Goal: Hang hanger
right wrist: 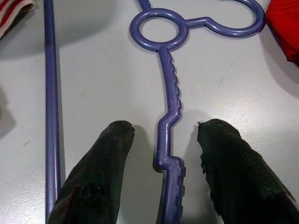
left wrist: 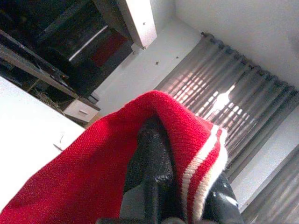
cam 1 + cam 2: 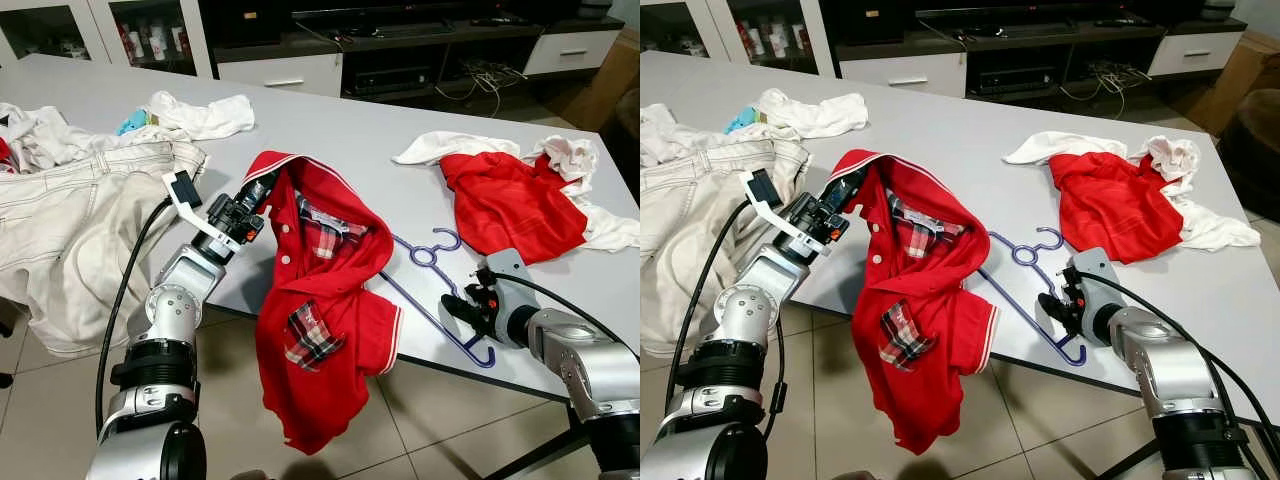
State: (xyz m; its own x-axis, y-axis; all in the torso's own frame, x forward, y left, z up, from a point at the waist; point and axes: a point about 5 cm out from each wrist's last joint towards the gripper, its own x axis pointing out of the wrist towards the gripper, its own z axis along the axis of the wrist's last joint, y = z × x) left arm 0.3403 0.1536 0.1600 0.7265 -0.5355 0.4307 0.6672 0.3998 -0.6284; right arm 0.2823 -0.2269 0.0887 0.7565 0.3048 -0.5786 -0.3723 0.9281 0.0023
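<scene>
Silver jointed arms, black cables, white bracket, glossy black fingers (image 1: 100, 172)

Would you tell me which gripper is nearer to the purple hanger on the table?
Right. The right gripper straddles the purple hanger with open fingers, one on each side of its shoulder bar. The left gripper holds the red shirt further away.

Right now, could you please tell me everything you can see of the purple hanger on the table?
The hanger looks like thin purple plastic, with a hook, a round ring below it, a notched, stepped shoulder bar and a straight bottom bar. It lies flat on the grey table near the front edge, between the red shirt, which covers its left part, and another red garment. The right end effector straddles the notched bar, fingers open on either side, not closed on it.
</scene>
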